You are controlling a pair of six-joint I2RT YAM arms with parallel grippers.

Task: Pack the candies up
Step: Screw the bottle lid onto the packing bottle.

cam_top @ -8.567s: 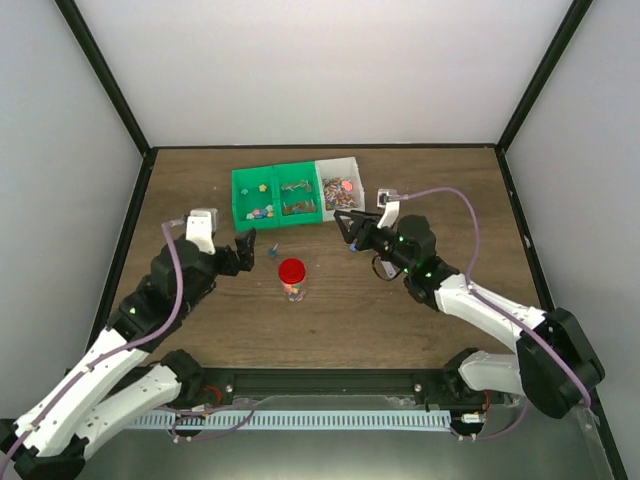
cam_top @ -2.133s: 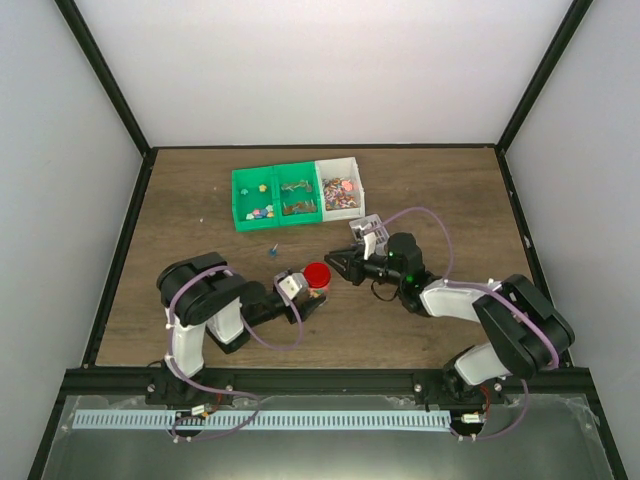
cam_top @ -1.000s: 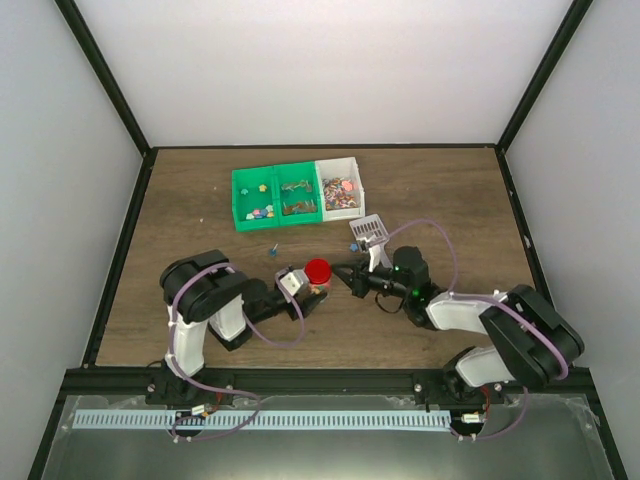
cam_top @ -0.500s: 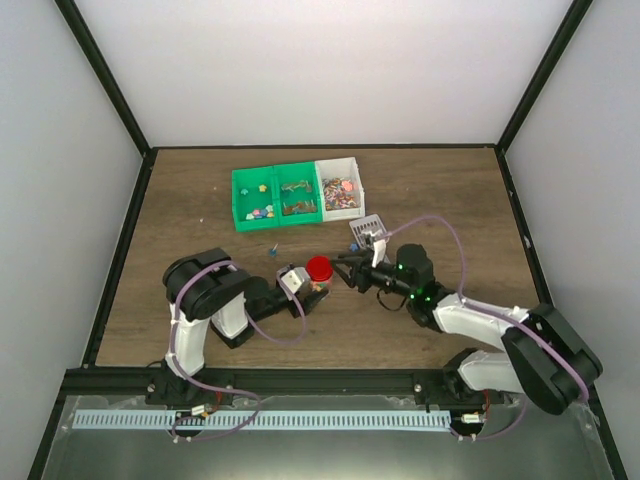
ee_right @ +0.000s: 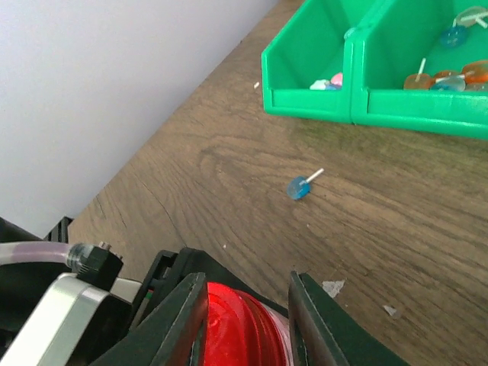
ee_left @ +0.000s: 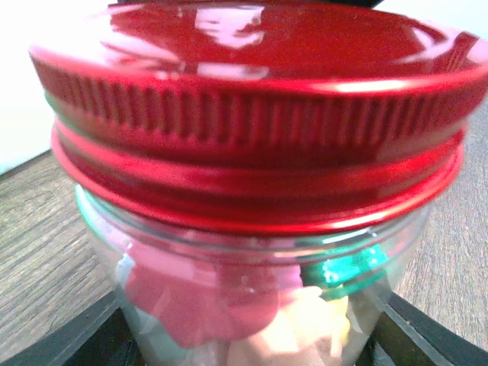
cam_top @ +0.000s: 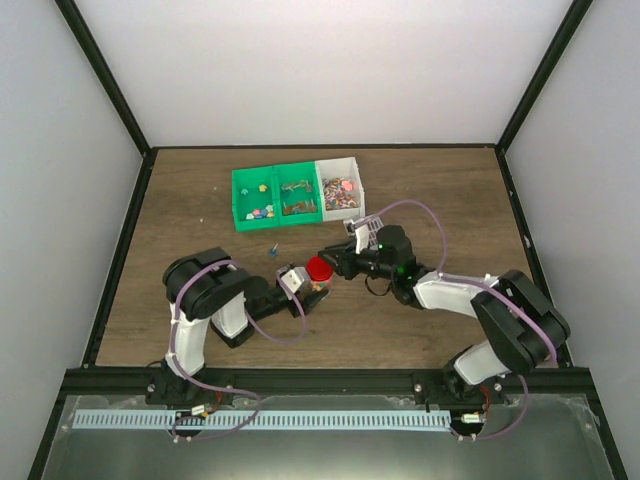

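A small glass jar with a round red lid stands at the table's middle. In the left wrist view the jar fills the frame, with pink, pale yellow and green candies inside under the lid. My left gripper is shut on the jar's body, its black fingers at both lower corners. My right gripper reaches in from the right; its fingers straddle the lid and press on its rim. More candies lie in the white bin.
Two joined green bins with small sweets stand beside the white bin at the back; they show in the right wrist view. A loose blue lollipop lies on the wood between the bins and the jar.
My right gripper moved left from beside the jar and came onto the red lid. The left gripper and jar have stayed in place over the last second.
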